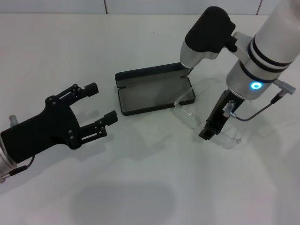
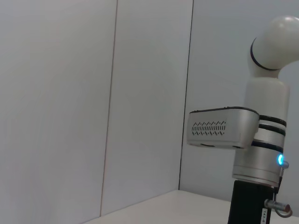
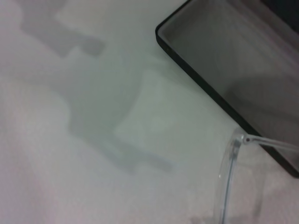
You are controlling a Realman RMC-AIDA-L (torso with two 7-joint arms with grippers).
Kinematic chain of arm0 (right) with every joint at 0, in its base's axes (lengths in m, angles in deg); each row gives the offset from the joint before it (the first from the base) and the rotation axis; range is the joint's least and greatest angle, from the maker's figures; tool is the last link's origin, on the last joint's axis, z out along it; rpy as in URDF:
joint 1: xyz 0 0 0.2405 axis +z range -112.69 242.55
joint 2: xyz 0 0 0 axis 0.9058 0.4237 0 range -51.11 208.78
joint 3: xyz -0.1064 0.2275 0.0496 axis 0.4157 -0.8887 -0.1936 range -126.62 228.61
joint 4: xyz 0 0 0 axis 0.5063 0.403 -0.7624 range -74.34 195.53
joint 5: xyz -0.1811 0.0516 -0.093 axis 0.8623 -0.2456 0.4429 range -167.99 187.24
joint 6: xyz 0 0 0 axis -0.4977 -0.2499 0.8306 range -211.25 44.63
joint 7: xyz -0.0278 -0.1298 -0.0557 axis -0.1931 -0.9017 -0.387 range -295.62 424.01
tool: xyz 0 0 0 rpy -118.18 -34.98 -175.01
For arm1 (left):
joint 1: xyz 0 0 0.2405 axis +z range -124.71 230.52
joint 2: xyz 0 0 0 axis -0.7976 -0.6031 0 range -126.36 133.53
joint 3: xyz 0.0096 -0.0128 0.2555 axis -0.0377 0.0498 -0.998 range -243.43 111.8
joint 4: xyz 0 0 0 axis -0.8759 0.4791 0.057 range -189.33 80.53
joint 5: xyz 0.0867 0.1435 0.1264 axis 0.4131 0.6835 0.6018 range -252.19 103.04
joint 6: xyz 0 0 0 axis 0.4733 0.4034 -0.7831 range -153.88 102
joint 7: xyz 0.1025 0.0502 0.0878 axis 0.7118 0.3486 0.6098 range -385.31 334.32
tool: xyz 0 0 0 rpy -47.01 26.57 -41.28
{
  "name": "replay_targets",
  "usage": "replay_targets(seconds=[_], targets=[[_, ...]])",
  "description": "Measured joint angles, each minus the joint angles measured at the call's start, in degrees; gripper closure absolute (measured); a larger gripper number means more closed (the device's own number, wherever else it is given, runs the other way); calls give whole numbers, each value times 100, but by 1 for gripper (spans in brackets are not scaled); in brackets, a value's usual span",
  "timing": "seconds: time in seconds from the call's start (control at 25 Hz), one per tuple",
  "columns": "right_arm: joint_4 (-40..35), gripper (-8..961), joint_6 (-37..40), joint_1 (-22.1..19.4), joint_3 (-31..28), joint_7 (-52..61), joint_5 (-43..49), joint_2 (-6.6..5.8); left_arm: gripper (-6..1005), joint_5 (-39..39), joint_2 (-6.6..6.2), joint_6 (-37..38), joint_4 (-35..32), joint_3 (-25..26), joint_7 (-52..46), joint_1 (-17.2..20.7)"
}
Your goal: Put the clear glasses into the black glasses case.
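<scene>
left claw [image 1: 105, 104] spread, right claw [image 1: 206, 132] — clear glasses [image 1: 197, 119]

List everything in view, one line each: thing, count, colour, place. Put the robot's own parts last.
black glasses case: one, black with grey lining, lying open at the middle of the table, lid hinged away from the robot.
clear glasses: one pair, colourless, on the table just right of the case, one arm reaching over the case's right edge.
table: one, white, under everything.
wall: pale grey panels, behind the table.
left gripper: one, black, open, raised over the table left of the case, holding nothing.
right gripper: one, black on a white arm with a blue light, down at the glasses' frame right of the case.
</scene>
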Motion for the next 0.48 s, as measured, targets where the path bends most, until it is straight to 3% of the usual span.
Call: replay_targets(seconds=[0.48], targets=[[-73, 763, -102, -70, 5, 29, 12, 0, 170, -1, 0, 1, 0, -27, 0, 23]])
